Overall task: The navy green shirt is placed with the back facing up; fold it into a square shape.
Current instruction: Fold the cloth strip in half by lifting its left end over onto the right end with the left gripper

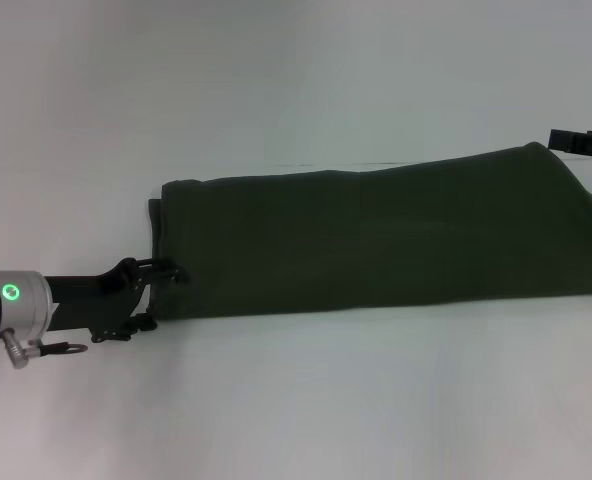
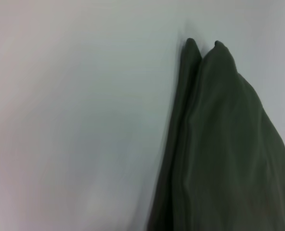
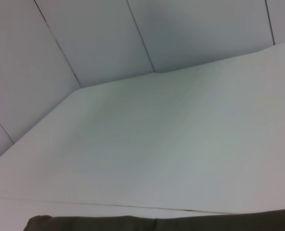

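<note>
White table point(image 1: 296, 400) bears the folded navy green shirt point(image 1: 376, 235), its left edge next to the open left gripper point(image 1: 161, 295).

In the lower left of the head view, the left arm point(image 1: 11, 305) is showing as a silver-grey cylinder with a round green light glowing on its side. A black bracket is running from it to the left end effector point(image 1: 156, 295), a black frame of thin angled bars and small joints. A short metal plug and a thin dark cable loop are hanging under the cylinder. At the upper right edge, the right end effector point(image 1: 584, 143) is appearing only as a flat black piece with a stepped outline.
</note>
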